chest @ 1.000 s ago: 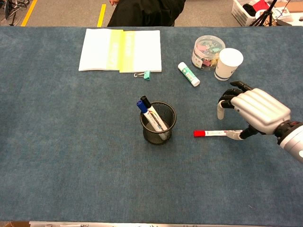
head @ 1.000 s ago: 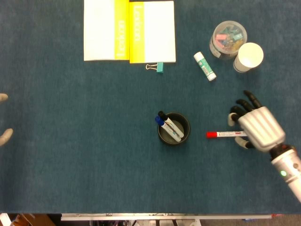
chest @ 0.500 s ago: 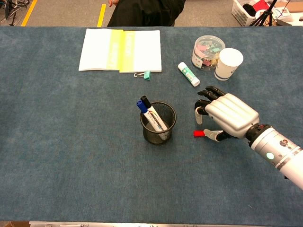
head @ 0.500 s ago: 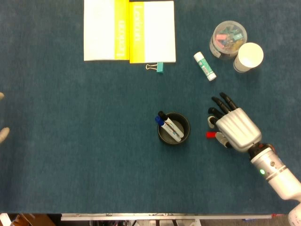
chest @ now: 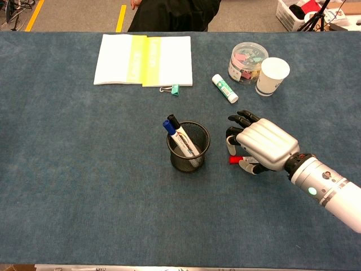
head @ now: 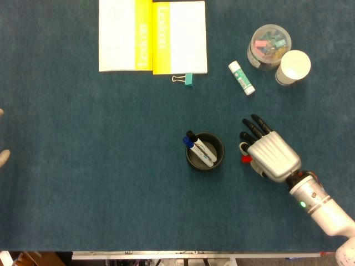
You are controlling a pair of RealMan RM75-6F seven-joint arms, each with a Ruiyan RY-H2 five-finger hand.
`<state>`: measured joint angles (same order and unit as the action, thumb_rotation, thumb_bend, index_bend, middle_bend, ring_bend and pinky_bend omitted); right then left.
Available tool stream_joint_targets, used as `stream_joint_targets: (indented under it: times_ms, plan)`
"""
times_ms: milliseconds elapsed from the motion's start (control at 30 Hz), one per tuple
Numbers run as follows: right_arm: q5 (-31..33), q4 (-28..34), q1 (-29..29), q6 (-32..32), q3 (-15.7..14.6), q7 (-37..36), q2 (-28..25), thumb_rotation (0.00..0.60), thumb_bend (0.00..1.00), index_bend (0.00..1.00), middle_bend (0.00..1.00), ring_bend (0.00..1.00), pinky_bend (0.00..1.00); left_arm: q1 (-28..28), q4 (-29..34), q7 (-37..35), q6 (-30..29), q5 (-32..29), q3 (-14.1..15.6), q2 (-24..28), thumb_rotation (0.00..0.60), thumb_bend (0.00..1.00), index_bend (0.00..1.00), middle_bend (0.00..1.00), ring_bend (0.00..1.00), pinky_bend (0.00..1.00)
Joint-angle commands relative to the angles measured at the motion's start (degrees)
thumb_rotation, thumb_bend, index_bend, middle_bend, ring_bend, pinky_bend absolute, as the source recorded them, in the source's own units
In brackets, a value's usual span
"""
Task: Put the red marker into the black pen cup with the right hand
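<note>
- Slid leftward along the slim red-capped white marker (chest: 234,160) over the last second: right robot hand, silver-backed with black fingers (head: 270,155), formerly at the marker's tail end, now over most of the barrel.
- Marker on the blue felt table (head: 83,166), just right of the black wire-mesh pen cup (chest: 188,147), apart from it; only the red cap end peeking out.
- Grasp judged near, not confirmed; lift and short carry to the cup not yet begun.
- Cannot tell whether fingers clenched on the marker or merely spread above it; palm side hidden in both views.
- Cup already holding a blue-capped and a black-capped marker.
- Left hand (head: 3,158) cut off at the frame edge, pale fingertips only; state unreadable.
</note>
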<state>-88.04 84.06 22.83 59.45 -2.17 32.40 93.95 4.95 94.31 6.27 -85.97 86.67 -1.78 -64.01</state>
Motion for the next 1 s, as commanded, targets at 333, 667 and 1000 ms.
stream_joint_targets:
  times_ms: [333,667,1000]
  plan:
    - [2.1,0.2,0.6,-1.2,-0.3,2.7,0.3,0.600,0.24,0.51,0.30,0.07,0.00,0.0,-0.1,-0.2,0.0,0.1,-0.1,0.1,0.600,0.15,0.28,0.21,0.18,0.15]
    - [2.7,0.4,1.0,-1.3,-0.9,2.9,0.2,0.600,0.33,0.60,0.30,0.07,0.00,-0.1,-0.2,-0.6,-0.1,0.0,0.0,0.2,0.600,0.15,0.28,0.21,0.18,0.15]
    - [0.6,1.2,0.1,2.9,-0.9,-1.9,-1.9,0.600,0.41,0.68,0.35,0.07,0.00,0.1,0.1,-0.5,0.0,0.4,-0.1,0.3,0.600,0.15,0.28,0.21,0.18,0.15]
